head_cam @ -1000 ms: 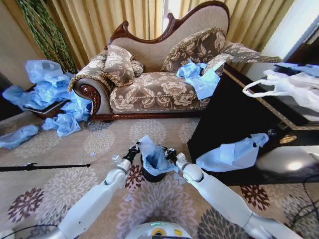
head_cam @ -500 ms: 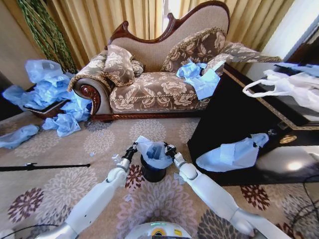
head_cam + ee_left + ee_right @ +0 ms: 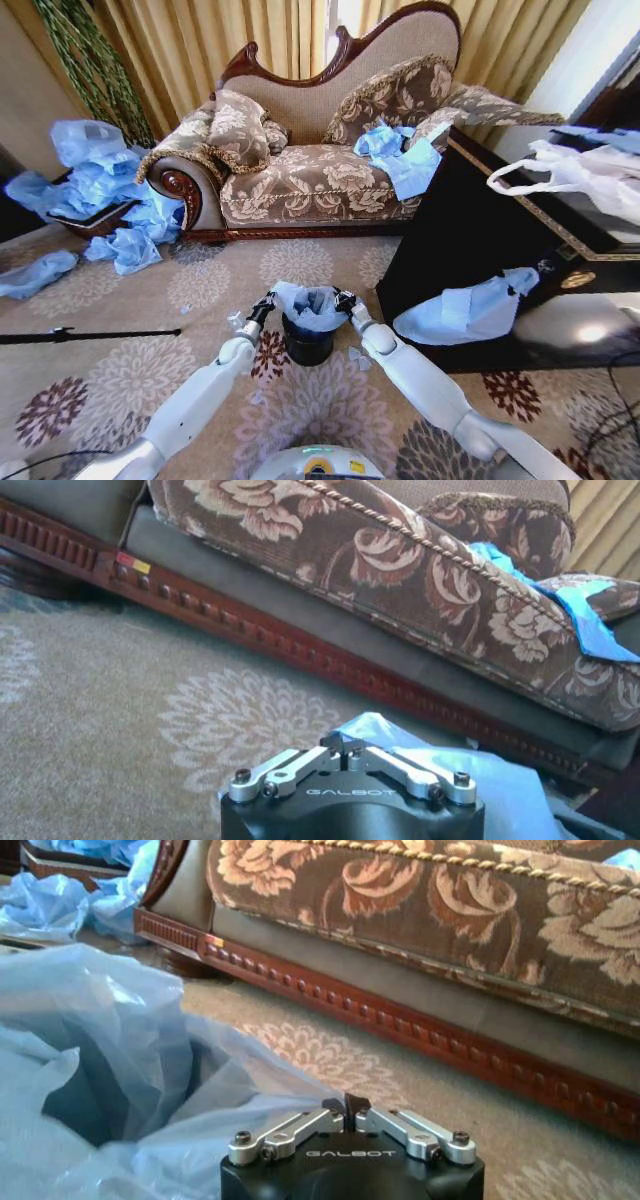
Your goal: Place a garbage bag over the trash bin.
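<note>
- The trash bin (image 3: 307, 345) stands on the carpet (image 3: 200, 290), near the sofa (image 3: 320, 180).
- The garbage bag (image 3: 310, 305) sits over its rim.
- The left hand (image 3: 263, 306) and right hand (image 3: 344, 301) pinch the bag's edges on opposite sides.

the trash bin (image 3: 308, 345) is small, black and cylindrical, standing upright on the patterned carpet in front of the sofa. the garbage bag (image 3: 310, 305), thin crinkly light-blue plastic, is spread open across its top, apparently draped over the rim, with dark wall showing below.
</note>
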